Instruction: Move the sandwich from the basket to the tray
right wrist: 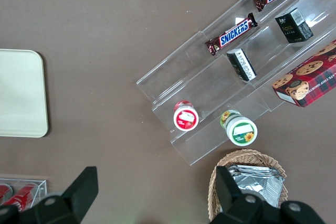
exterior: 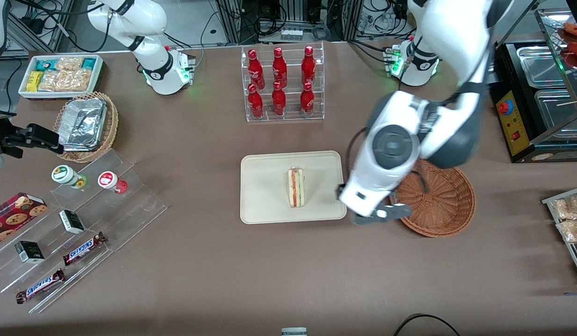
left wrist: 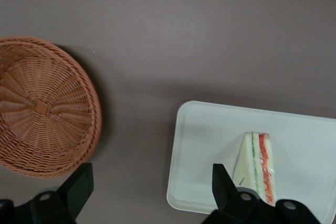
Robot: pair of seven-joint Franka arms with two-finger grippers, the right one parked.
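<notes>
The sandwich (exterior: 295, 187) (left wrist: 257, 166), a pale wedge with red and green filling, lies on the cream tray (exterior: 265, 196) (left wrist: 210, 140) at mid-table. The reddish-brown wicker basket (exterior: 440, 200) (left wrist: 42, 103) stands beside the tray toward the working arm's end, with nothing in it. My left gripper (exterior: 370, 210) (left wrist: 151, 184) hovers over the bare table between the tray's edge and the basket. It is open and holds nothing. Its black fingers (left wrist: 79, 187) stand wide apart, one by the basket rim and one over the tray near the sandwich.
A clear rack of red bottles (exterior: 282, 84) stands farther from the front camera than the tray. Toward the parked arm's end are a tan basket with a foil container (exterior: 85, 123), a white snack box (exterior: 59, 74) and a tiered acrylic stand (exterior: 73, 219). A food warmer (exterior: 540, 93) sits at the working arm's end.
</notes>
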